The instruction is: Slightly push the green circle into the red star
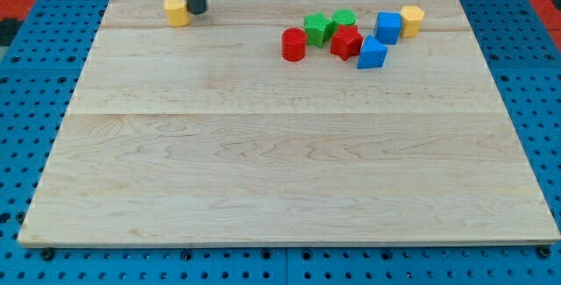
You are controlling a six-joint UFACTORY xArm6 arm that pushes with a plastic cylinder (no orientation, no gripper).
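The green circle [344, 18] sits near the view's top, right of centre, touching the upper edge of the red star [346, 41] just below it. A green block of unclear shape [318, 28] lies to their left. My tip [196, 11] is far to the left, at the top of the board, right beside a yellow block [176, 10] and touching its right side. It is well apart from the green circle and red star.
A red cylinder [294, 44] lies left of the red star. A blue cube [388, 27], a blue wedge-like block [372, 53] and a second yellow block [411, 20] lie to the right. The wooden board [280, 162] rests on a blue pegboard.
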